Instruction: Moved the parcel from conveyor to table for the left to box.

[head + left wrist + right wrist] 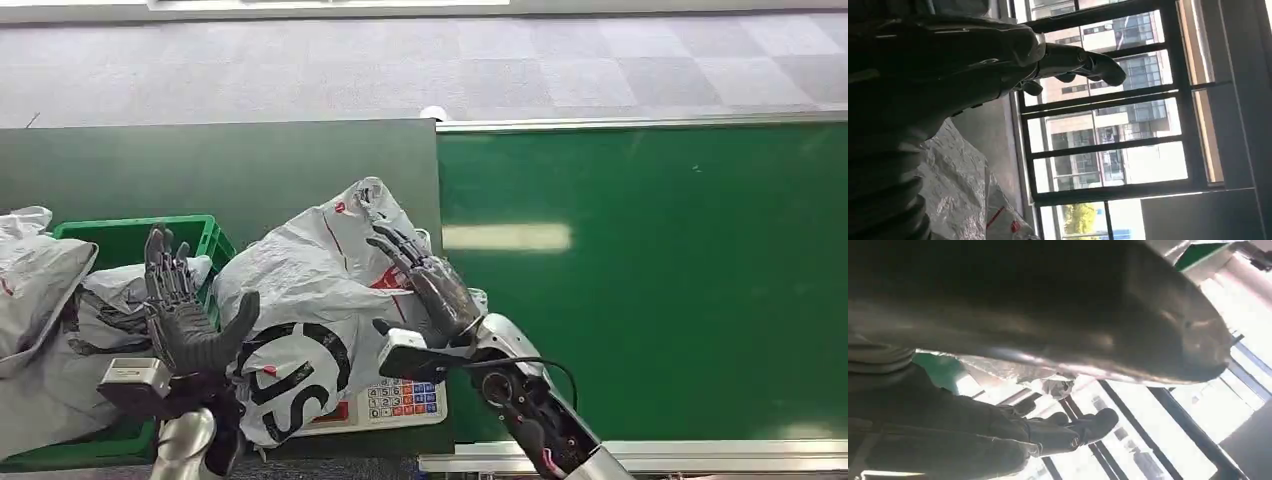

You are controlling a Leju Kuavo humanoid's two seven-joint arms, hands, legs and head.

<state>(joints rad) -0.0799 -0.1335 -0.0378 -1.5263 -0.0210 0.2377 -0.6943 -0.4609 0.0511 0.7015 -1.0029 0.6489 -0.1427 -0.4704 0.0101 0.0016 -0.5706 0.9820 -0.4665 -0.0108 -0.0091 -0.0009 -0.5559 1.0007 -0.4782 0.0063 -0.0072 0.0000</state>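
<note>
In the head view, lower centre of the frame, we see the parcel (305,300) lying on the dark tabletop (250,165), its lower end over a scale with coloured keys (400,400), just right of the green crate (130,235) of other bags. It is a grey plastic mailer, crumpled, with red marks and a black-and-white print. We judge it light, soft and slippery; a hold across its bulging middle looks surer than one on a loose corner. Our left hand (180,310) stands upright beside its left flank, fingers spread, holding nothing. Our right hand (425,280) lies flat against its right side, fingers extended, pressing, not clasping.

In the left wrist view, the left hand (1068,62) shows apart from the crinkled film (958,185).

In the right wrist view, the right hand (1058,432) reaches out straight, nothing enclosed.
</note>
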